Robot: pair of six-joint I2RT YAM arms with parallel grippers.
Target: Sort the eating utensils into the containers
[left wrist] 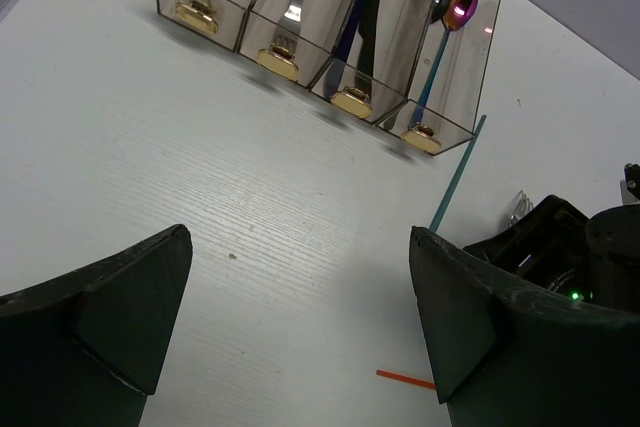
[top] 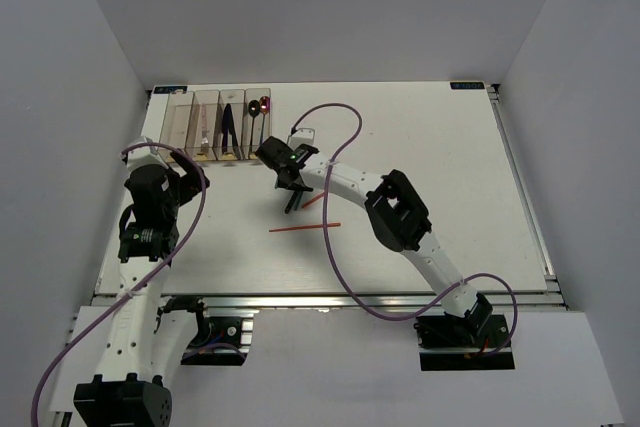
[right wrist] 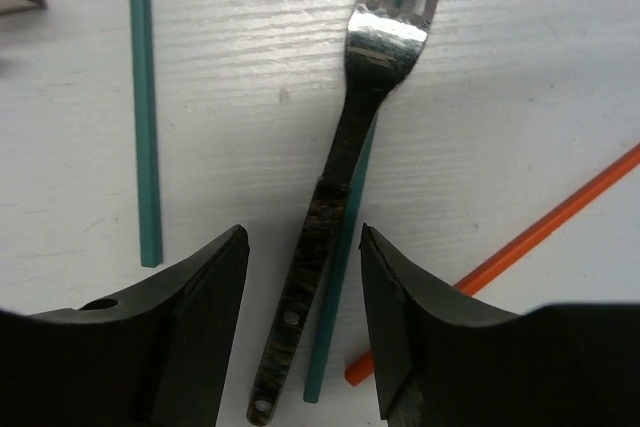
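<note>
**Workspace at the sorting stage.** The containers (top: 195, 117) are four clear bins joined in a row, standing at the far left of the white surface (top: 430, 147). Each bin carries a gold knob (left wrist: 350, 102) on its near end.

- **Contents:** counting from the left end of the containers, the second bin holds a silver utensil (left wrist: 292, 12), the third a dark blue knife (left wrist: 365, 17), and the fourth a spoon (left wrist: 462, 2) with a pink, iridescent bowl.
- **Right pincer** (right wrist: 300, 247): it is just off the near right corner of the containers. Its jaws are parted and straddle the handle of a fork (right wrist: 350, 147), with a gap visible on each side – nothing is gripped. The fork lies flat on the surface.
- **Loose pieces:** a green chopstick (right wrist: 345, 257) lies under the fork. A second green chopstick (right wrist: 143, 97) lies beside it, on the containers' side. An orange chopstick (right wrist: 540, 232) slants off on the side away from the containers.
- **Left pincer** (left wrist: 300, 287): it is in front of the containers' knob ends, with jaws spread wide and empty – only bare surface and the end of an orange chopstick show between them.
</note>
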